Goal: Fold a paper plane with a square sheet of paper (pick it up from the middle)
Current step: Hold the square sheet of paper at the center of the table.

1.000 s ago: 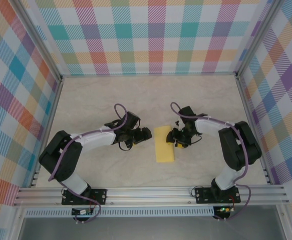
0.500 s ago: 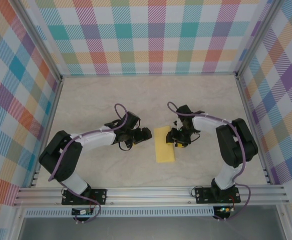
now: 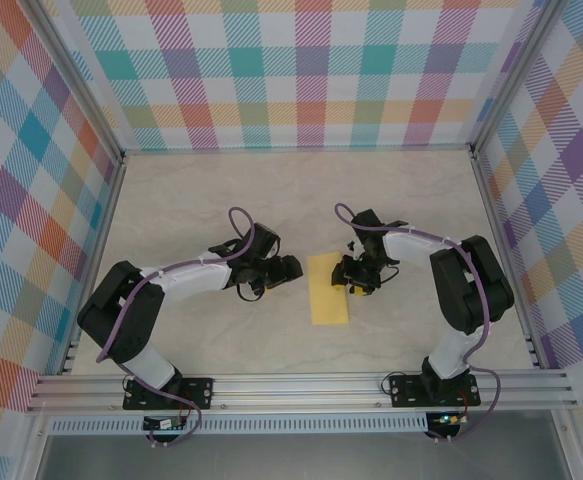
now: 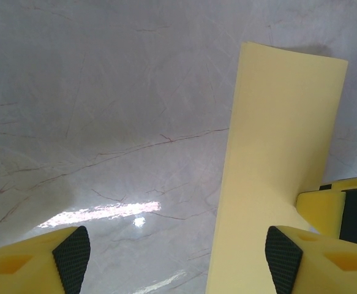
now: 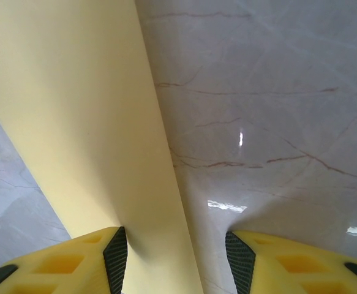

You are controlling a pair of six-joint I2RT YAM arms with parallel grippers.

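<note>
The square sheet of paper [image 3: 328, 291] lies on the table as a bright-yellow upright rectangle, between the two arms. My left gripper [image 3: 293, 267] hovers just left of its upper part. In the left wrist view this gripper [image 4: 178, 260] stands open over bare table, its right pad [image 4: 283, 262] above the paper [image 4: 282, 141]. My right gripper [image 3: 350, 277] sits at the paper's right edge. In the right wrist view it [image 5: 178, 260] is open, straddling the paper's long edge [image 5: 86, 116], with the left pad [image 5: 116, 257] on the sheet and the right pad [image 5: 240, 262] over the table.
The marble-look table top [image 3: 221, 200] is enclosed by checked walls on three sides and an aluminium rail [image 3: 301, 388] at the near edge. One yellow finger of the right gripper [image 4: 343, 208] shows at the right of the left wrist view.
The right arm's elbow has shifted slightly left but its gripper has stayed at the paper's edge. The paper and the left arm stay where they were.
</note>
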